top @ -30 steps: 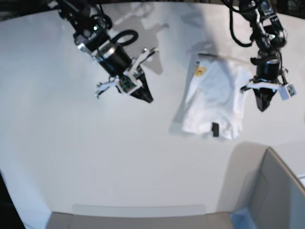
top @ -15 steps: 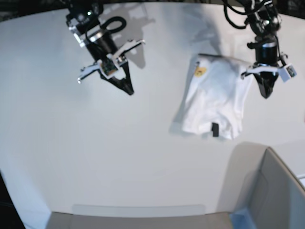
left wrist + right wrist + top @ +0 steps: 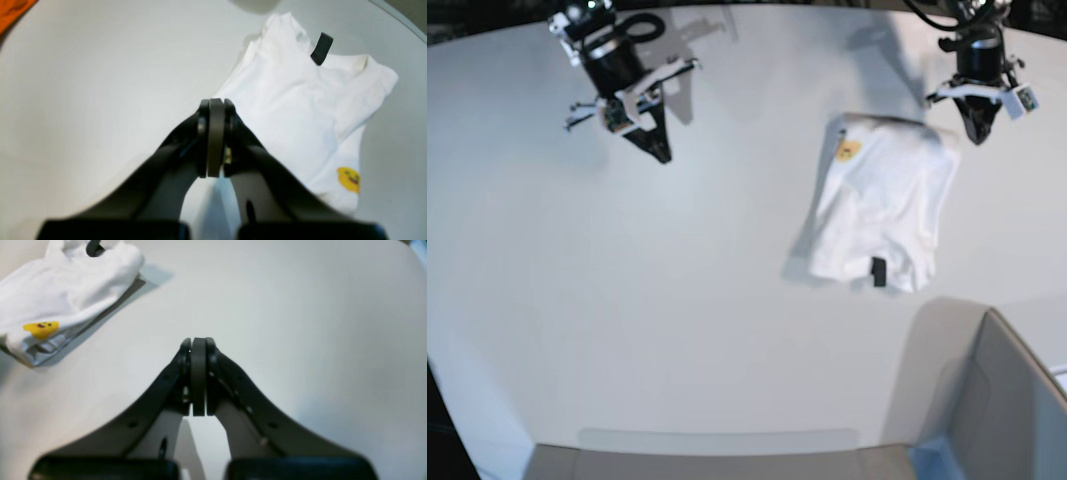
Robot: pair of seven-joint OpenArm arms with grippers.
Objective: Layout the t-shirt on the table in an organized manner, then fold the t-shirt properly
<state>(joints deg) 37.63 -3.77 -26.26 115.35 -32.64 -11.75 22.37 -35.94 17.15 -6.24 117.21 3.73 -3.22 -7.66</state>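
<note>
The white t-shirt (image 3: 882,205) lies folded into a compact bundle on the table (image 3: 677,300), right of centre, with a small black tag (image 3: 878,271) at its near end and a yellow smiley print (image 3: 847,150) at its far end. The t-shirt (image 3: 300,110) fills the right of the left wrist view; the t-shirt (image 3: 63,296) sits at the top left of the right wrist view. My left gripper (image 3: 976,135) hangs shut and empty just beyond the shirt's far right corner. My right gripper (image 3: 659,155) is shut and empty over bare table at the far left.
A grey box (image 3: 997,400) with a blue corner (image 3: 932,455) stands at the near right. The table's curved far edge (image 3: 757,8) runs behind both arms. An orange patch (image 3: 13,8) shows at the top left of the left wrist view.
Both arms have drawn back toward the far edge of the table, the right one up and to the left, the left one up past the shirt. The t-shirt has not moved.
</note>
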